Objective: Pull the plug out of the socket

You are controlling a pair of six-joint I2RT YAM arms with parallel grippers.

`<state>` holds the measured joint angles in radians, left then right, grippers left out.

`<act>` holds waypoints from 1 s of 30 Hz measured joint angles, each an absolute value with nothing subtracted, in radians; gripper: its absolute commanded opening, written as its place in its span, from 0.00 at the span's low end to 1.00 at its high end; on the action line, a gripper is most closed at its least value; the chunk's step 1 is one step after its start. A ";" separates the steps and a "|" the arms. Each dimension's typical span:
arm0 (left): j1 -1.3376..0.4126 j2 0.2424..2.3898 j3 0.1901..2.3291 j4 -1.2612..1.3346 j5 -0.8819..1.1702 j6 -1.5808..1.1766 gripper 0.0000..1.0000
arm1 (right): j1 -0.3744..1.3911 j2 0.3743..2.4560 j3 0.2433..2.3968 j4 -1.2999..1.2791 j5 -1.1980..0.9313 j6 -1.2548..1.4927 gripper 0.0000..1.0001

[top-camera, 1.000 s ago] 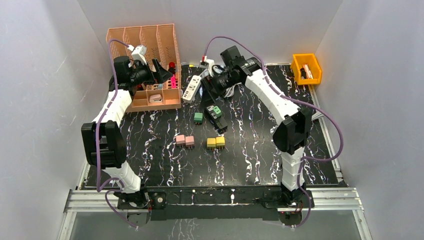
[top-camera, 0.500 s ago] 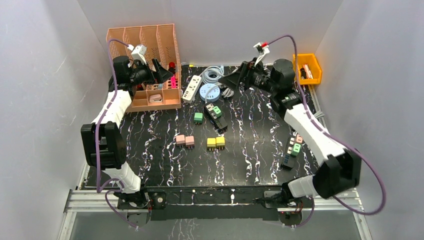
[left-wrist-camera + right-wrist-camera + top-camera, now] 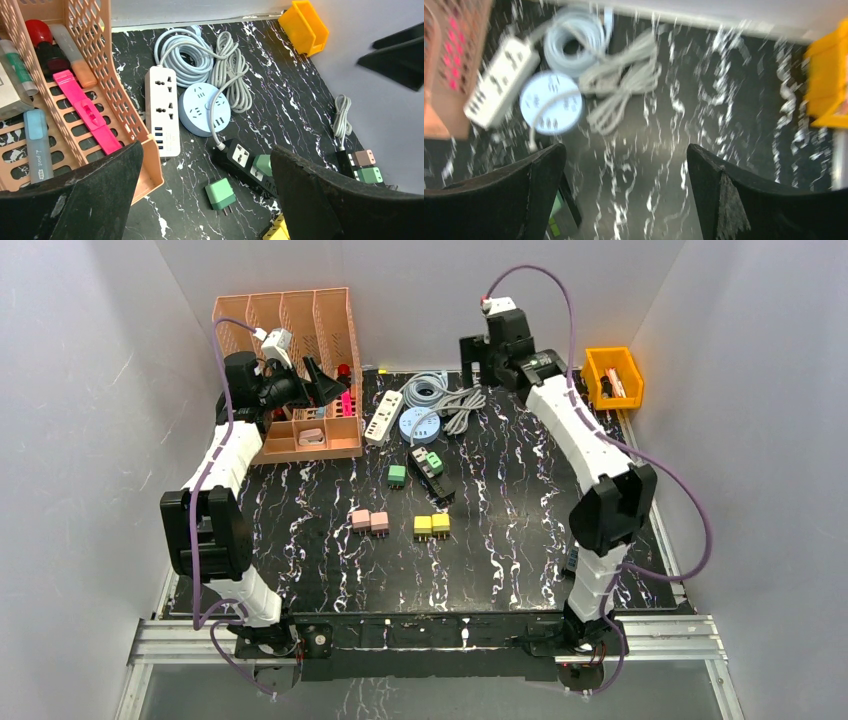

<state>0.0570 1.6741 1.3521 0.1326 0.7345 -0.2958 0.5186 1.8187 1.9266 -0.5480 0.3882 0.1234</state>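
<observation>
A black power strip lies mid-table with a green plug seated in one socket. The left wrist view shows the same strip and plug below and to the right of my open left gripper. That left gripper hovers beside the orange rack, with nothing between its fingers. My right gripper hangs high over the back of the table, open and empty. Its blurred view, open gripper, catches the strip's end at the lower left.
A loose green plug, pink plugs and yellow plugs lie on the black marbled table. A white strip, round blue socket and coiled cables sit behind. The orange rack is back left, a yellow bin back right, and a second black strip lies right.
My right arm has swung from over the sockets out to the right and back up to the rear centre, still open. The left arm has not moved.
</observation>
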 measured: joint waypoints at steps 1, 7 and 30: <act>0.057 1.674 1.352 0.133 0.737 -0.296 0.98 | 0.470 1.871 1.986 -0.627 0.295 0.127 0.98; 0.057 1.674 1.352 0.152 0.787 -0.307 0.98 | 0.375 1.880 1.763 -0.788 -0.301 0.144 0.98; 0.057 1.674 1.348 0.211 0.857 -0.346 0.98 | 0.531 1.613 1.465 -0.336 -0.054 0.187 0.97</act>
<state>0.0570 1.6745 1.3476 0.2111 0.8570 -0.3458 0.5312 1.6127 1.4651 -0.3363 -0.0536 0.1867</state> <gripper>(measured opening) 0.983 0.983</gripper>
